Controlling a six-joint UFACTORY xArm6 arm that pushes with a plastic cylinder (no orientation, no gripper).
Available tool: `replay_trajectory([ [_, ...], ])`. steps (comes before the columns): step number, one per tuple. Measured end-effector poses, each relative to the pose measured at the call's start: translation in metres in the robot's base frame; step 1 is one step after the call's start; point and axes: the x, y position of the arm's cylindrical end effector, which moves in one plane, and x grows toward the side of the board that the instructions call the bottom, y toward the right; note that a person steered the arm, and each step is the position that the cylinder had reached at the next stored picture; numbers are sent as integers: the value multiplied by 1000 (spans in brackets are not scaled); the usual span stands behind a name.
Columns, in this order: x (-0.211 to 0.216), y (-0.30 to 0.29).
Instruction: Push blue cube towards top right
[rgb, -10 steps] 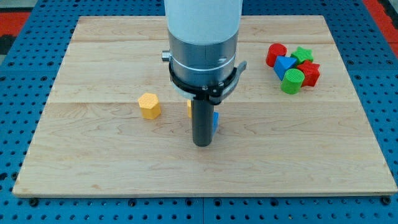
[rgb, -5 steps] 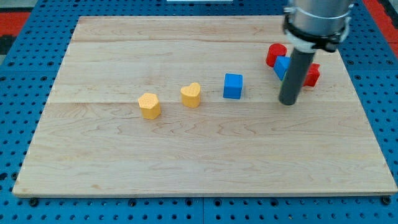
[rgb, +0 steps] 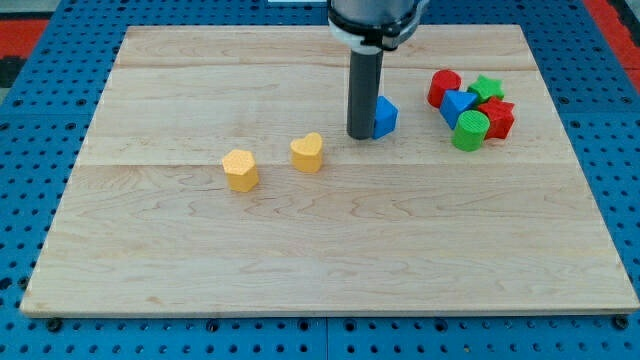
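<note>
Blue, and partly hidden by the rod, the blue cube (rgb: 385, 116) sits in the upper middle of the frame, a little right of centre, on the pale wooden board (rgb: 300, 260). My tip (rgb: 361, 136) rests on the board at the cube's left side, touching it or just beside it; the rod covers the cube's left edge, so contact cannot be confirmed. No pincer is fitted: the arm ends in the plain dark rod, so nothing opens, closes or grips.

Well to the right of the cube, in the upper right of the frame, a tight cluster of blocks stands together: a red block (rgb: 444, 87) at its upper left, a green star-shaped block (rgb: 488, 87) at its top, a second blue block (rgb: 459, 103) in the middle, a green cylinder (rgb: 469, 131) at the bottom, and another red block (rgb: 499, 118) at the right. The blue cube stands apart from this cluster.

Left of centre lie two yellow blocks, near each other but not touching: a yellow heart-shaped block (rgb: 308, 153) below and left of my tip, and a yellow hexagonal block (rgb: 240, 170) further left.
</note>
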Motion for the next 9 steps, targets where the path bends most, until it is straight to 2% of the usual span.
replay_trajectory([
  [1, -1, -7],
  [2, 7, 39],
  [3, -8, 69],
  [6, -76, 9],
  [7, -99, 47],
  [9, -114, 147],
])
